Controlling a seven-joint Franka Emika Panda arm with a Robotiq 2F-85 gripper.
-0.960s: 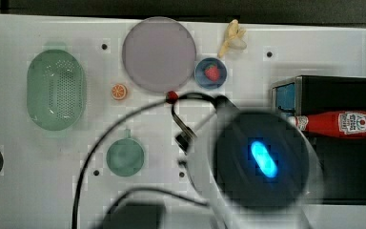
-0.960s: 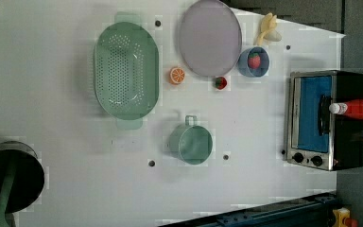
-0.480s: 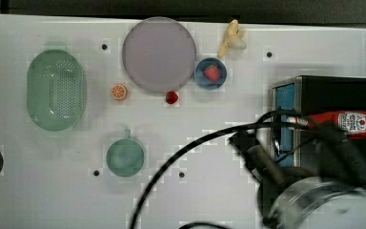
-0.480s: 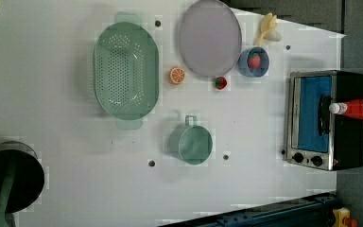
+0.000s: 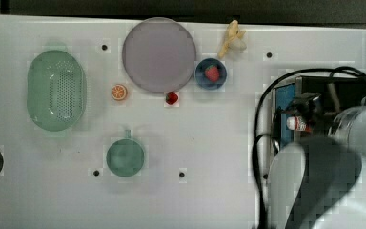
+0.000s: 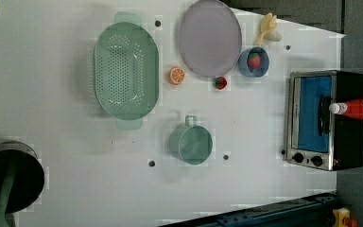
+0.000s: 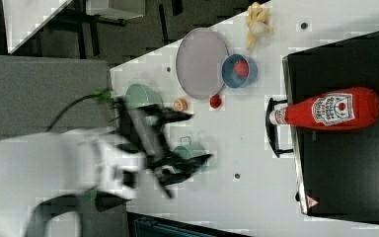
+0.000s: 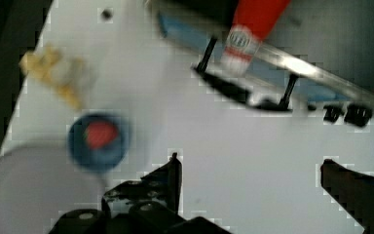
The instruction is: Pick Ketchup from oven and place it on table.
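The ketchup, a red bottle with a white cap, lies on its side on top of the black oven. Its cap juts over the front, above the door handle. In the top view my arm covers most of the oven and just the ketchup cap peeks out. In the wrist view my gripper is open over the white table with nothing between its fingers, and the ketchup and the oven handle are ahead of it. In the right view the open gripper is above the table, near a green cup.
On the table stand a green colander, a grey plate, a blue bowl with a strawberry, a loose strawberry, an orange slice, a green cup and a banana. A black round thing sits at the left view's lower left.
In the top view my arm has swung from the table's middle to the right, over the oven, and now hides most of the ketchup. The objects have not moved.
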